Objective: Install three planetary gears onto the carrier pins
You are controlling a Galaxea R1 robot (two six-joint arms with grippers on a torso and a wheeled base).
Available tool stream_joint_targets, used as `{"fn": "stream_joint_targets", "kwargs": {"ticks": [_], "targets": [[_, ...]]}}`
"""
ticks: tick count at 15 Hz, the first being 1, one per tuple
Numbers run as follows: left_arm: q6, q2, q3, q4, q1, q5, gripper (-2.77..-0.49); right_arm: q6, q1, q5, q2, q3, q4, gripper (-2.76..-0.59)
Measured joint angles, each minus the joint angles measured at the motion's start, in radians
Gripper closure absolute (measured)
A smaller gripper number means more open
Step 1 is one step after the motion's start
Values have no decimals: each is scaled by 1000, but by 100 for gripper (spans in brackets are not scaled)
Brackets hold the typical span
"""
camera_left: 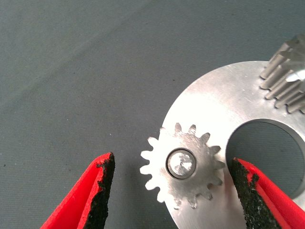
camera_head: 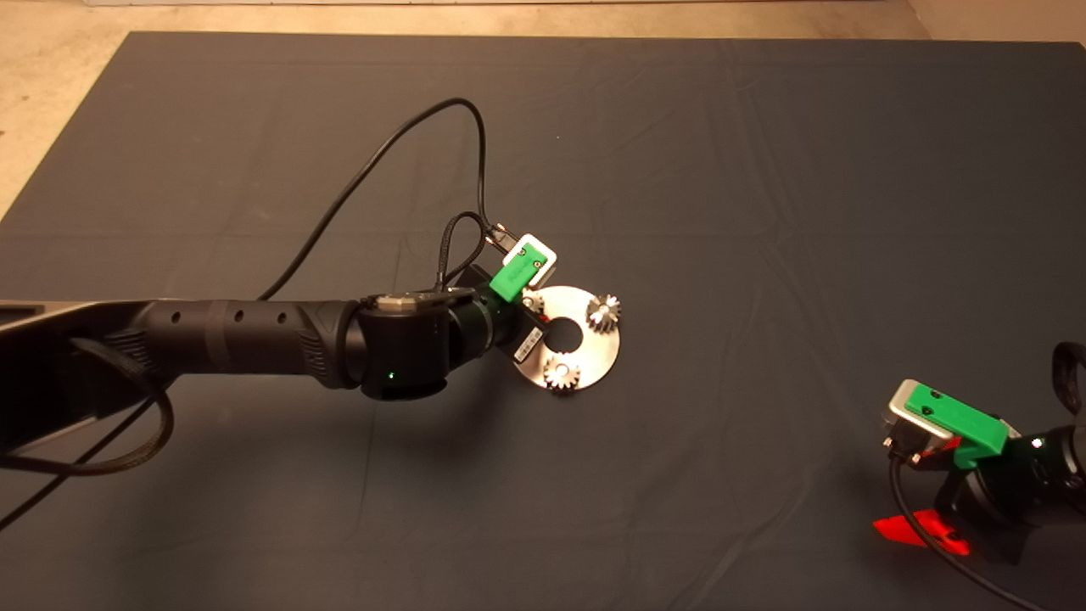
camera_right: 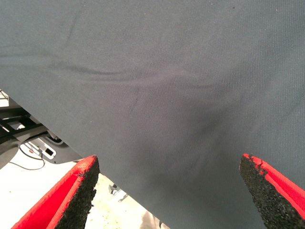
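A shiny round metal disc (camera_head: 594, 352) with a large centre hole lies mid-mat. Three small silvery planetary gears sit on its carrier pins: one at the far right (camera_head: 604, 312), one at the near edge (camera_head: 562, 372), one at the left (camera_head: 533, 300) under my left gripper. In the left wrist view that gear (camera_left: 183, 164) sits over its pin, whose end shows in the bore, and a second gear (camera_left: 286, 76) shows at the edge. My left gripper (camera_left: 174, 191) is open, its fingers on either side of the gear without touching it. My right gripper (camera_head: 929, 518) is parked at the lower right, open and empty.
The dark mat (camera_head: 764, 170) covers the table. The left arm's black cable (camera_head: 399, 144) loops above the mat behind the gripper. Past the mat's edge the right wrist view shows pale floor with equipment (camera_right: 33, 143).
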Motion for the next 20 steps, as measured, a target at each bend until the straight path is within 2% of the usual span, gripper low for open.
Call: {"fn": "stream_joint_targets", "kwargs": {"ticks": [2,8,10,12,14,15,16,18,19,20], "targets": [[0,-5,7,0,0,0,-165,0,0,0,2,0,0,-218],[0,-41,47,-4,0,1,-205,0,0,0,3,0,0,-218],[0,-54,77,-11,0,4,-215,0,0,1,5,0,6,-218],[0,-74,112,-27,-1,26,-222,0,8,1,11,0,23,-218],[0,-98,150,-67,-20,64,-222,0,14,0,45,0,24,-218],[0,-111,163,-100,-33,89,-222,0,14,1,60,0,25,-218],[0,-132,190,-135,-48,128,-222,4,22,4,104,0,26,-218],[-3,-174,286,-236,-101,219,-222,22,43,5,158,0,27,-218],[-12,-198,336,-293,-134,262,-222,61,64,5,227,0,27,-218],[-37,-226,392,-338,-159,298,-222,94,72,5,293,-1,27,-218]]}}
